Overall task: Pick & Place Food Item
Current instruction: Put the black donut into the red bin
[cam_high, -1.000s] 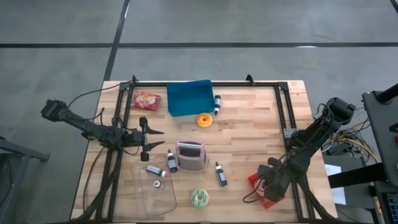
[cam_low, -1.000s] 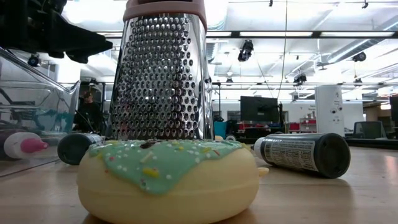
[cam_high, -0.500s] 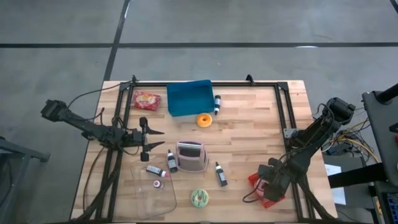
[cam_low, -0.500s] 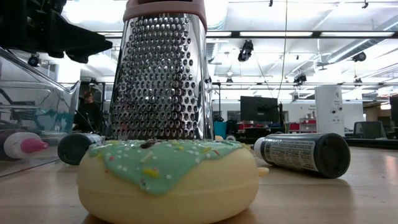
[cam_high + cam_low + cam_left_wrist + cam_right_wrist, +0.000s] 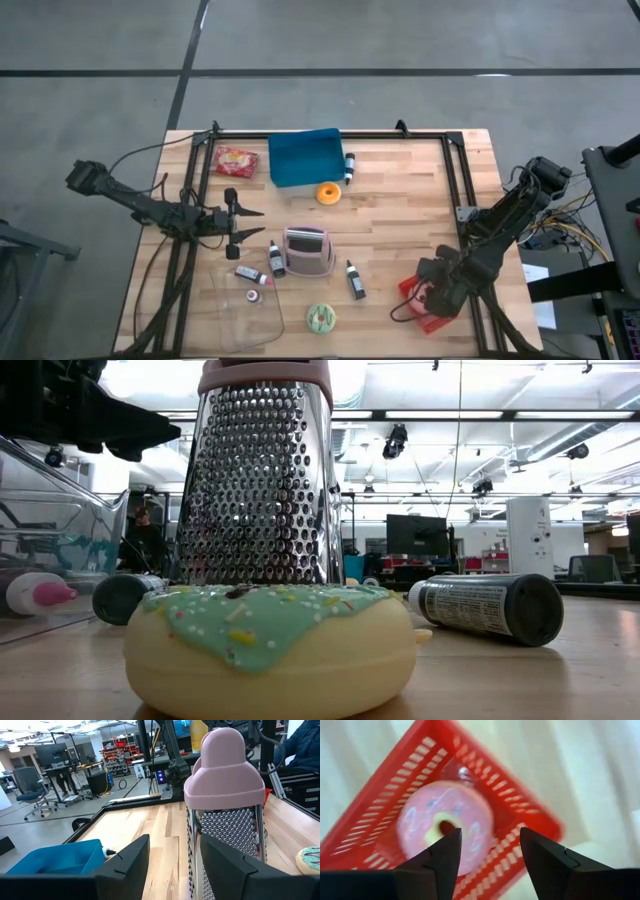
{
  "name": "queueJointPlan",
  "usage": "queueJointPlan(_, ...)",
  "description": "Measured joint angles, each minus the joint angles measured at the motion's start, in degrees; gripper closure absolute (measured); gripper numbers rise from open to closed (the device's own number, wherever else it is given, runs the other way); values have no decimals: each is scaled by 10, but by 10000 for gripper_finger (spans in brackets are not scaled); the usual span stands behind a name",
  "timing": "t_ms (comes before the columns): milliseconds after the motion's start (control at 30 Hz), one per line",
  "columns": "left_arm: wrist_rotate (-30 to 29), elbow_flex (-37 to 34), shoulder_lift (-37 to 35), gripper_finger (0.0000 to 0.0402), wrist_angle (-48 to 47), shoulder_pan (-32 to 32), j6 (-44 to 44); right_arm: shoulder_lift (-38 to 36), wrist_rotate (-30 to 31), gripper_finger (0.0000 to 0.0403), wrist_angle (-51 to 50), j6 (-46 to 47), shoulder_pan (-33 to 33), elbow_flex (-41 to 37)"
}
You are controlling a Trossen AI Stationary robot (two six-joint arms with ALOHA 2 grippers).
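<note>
The right gripper [image 5: 487, 857], fingers apart, is hovering above the pink-frosted doughnut [image 5: 447, 825] lying in the red slatted plastic basket [image 5: 530, 815]; descending centred should avoid basket walls.

From my station, the high view looks straight down on the whole table [image 5: 400, 200] and both arms. The low view sits at table-top level, very near the green-iced donut [image 5: 270, 645], facing the room beyond. The left wrist view looks level across the table at the grater [image 5: 225, 810], shared with the low view. The right wrist view looks closely down into the red basket [image 5: 520, 795].
</note>
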Motion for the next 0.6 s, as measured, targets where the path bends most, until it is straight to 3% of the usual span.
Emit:
queueJointPlan(233,2,0,0,225,0,0,0,-4,120,204,-50,-51,-1,40)
queueJointPlan(400,2,0,0,225,0,0,0,-20,235,204,-50,-125,-12,58)
queueJointPlan(600,2,0,0,225,0,0,0,-41,333,204,-37,-223,-42,58)
